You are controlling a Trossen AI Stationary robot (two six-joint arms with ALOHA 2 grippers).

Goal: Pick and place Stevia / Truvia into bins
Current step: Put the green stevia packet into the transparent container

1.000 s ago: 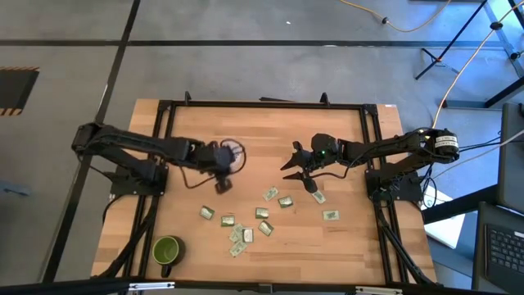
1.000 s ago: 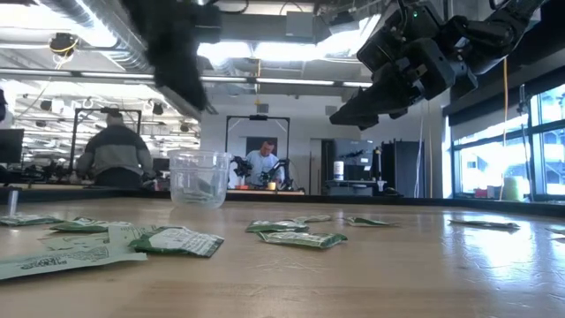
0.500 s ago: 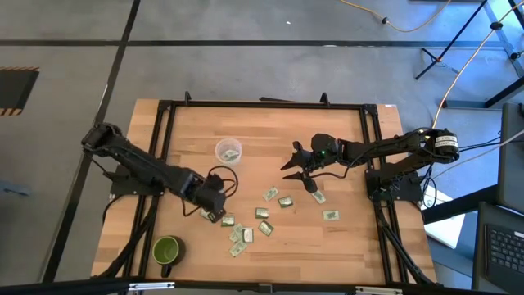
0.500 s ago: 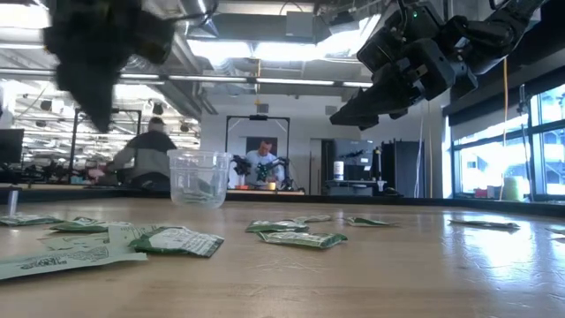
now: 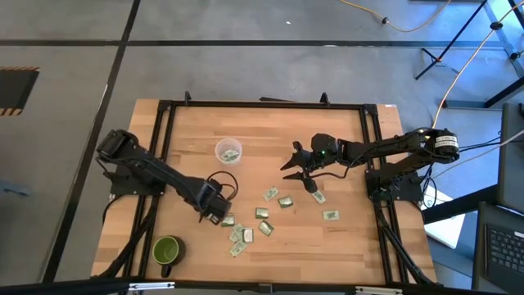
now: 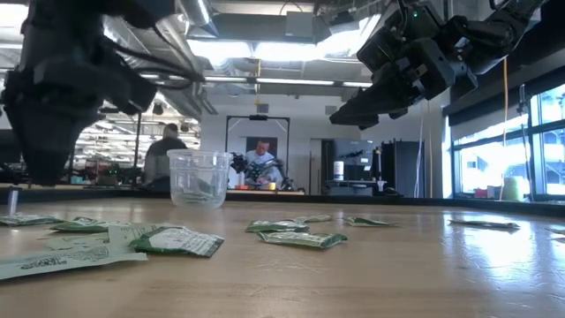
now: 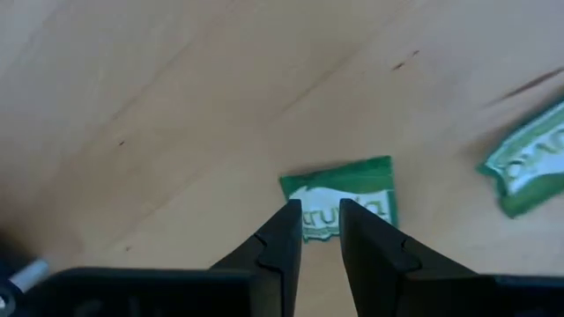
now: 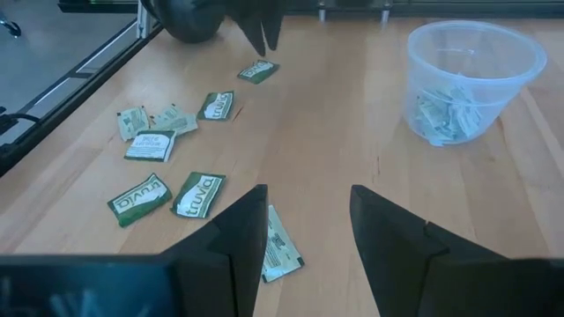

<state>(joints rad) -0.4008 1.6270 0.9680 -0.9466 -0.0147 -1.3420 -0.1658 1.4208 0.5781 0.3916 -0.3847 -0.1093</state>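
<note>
Several green and white Truvia sachets lie flat and scattered on the wooden table. One sachet lies right under my left gripper, which points down and hangs a little above it, fingers open by a narrow gap. The clear plastic cup stands upright on the far left part of the table, with several sachets inside. My right gripper hovers open above the table's middle right, over nothing but one sachet near its fingers.
A green mug stands near the table's front left corner. More sachets lie to the right of my left gripper and under the right arm. A black frame borders the table. People show in the room behind.
My left gripper has gone from beside the cup toward the table's near edge and down, turning about its wrist, and now hangs low over the leftmost sachet of the scatter. The sachets and cup have kept their places.
</note>
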